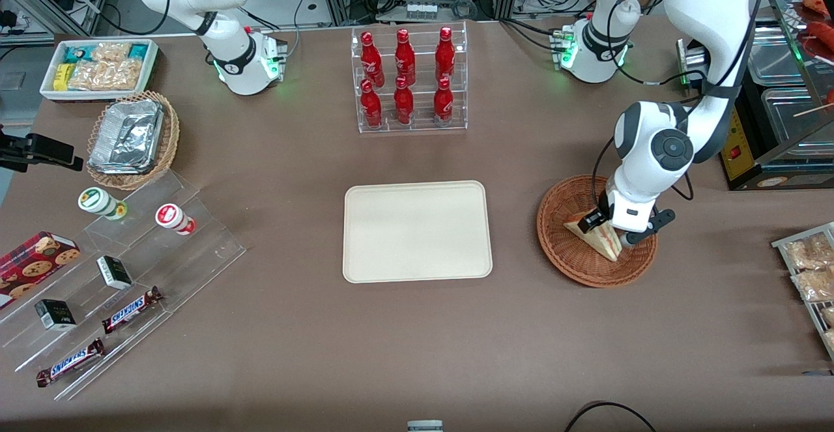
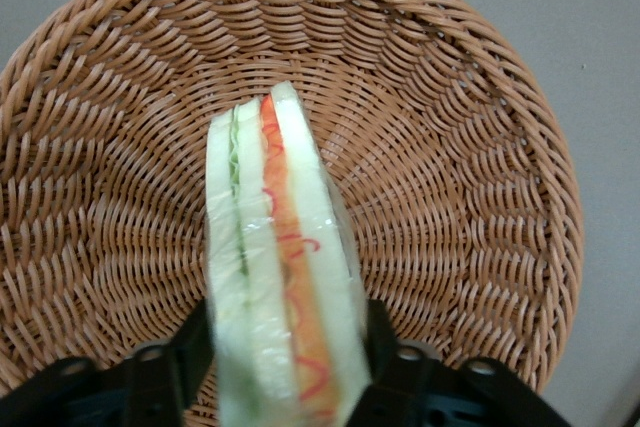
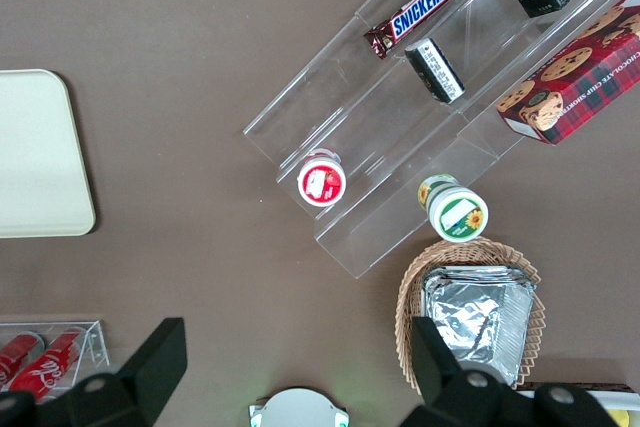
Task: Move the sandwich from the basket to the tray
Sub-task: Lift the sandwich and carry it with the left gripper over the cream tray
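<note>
gripper (image 1: 605, 229): down in the basket (image 1: 561, 214), fingers (image 2: 170, 367) clamped on either side of the sandwich (image 2: 280, 267)
sandwich: in the basket, on edge
tray (image 1: 417, 231): mid-worktop, well apart from the basket

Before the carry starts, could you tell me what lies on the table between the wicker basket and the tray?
Nothing: the front view shows bare brown tabletop between the basket and the tray. The hand is in the basket, closed on the sandwich.
</note>
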Motion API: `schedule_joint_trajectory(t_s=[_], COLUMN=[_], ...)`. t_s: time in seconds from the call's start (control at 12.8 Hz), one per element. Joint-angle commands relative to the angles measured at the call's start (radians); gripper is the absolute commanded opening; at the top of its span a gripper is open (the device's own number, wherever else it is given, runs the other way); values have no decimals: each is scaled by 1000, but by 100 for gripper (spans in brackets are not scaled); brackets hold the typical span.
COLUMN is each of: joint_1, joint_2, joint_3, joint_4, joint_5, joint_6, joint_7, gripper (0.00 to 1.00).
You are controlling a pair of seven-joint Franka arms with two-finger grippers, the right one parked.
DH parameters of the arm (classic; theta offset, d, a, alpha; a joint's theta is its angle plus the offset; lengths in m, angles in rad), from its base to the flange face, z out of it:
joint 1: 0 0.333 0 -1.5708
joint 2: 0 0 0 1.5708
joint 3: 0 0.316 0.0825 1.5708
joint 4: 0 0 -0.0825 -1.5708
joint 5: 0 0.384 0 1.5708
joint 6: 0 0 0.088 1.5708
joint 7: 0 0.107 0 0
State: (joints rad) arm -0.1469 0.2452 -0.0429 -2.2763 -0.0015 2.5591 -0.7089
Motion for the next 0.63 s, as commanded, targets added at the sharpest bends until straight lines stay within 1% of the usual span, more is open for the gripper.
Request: schedule_joint_trajectory(t_s=[0.0, 0.16, 0.23, 0.39, 0.47, 0.55], joint_1=[-5, -6, -6, -14, -17, -22], joint_2=[-4, -47, -84, -141, -151, -146], joint_3=[3, 3, 3, 0, -9, -43], joint_4=[3, 4, 9, 72, 130, 211], joint_5=[14, 14, 15, 17, 17, 17], joint_6=[15, -2, -41, -191, -283, -395], joint_7=[-14, -15, -12, -4, -6, -14], gripper=[0, 0, 0, 0, 0, 0])
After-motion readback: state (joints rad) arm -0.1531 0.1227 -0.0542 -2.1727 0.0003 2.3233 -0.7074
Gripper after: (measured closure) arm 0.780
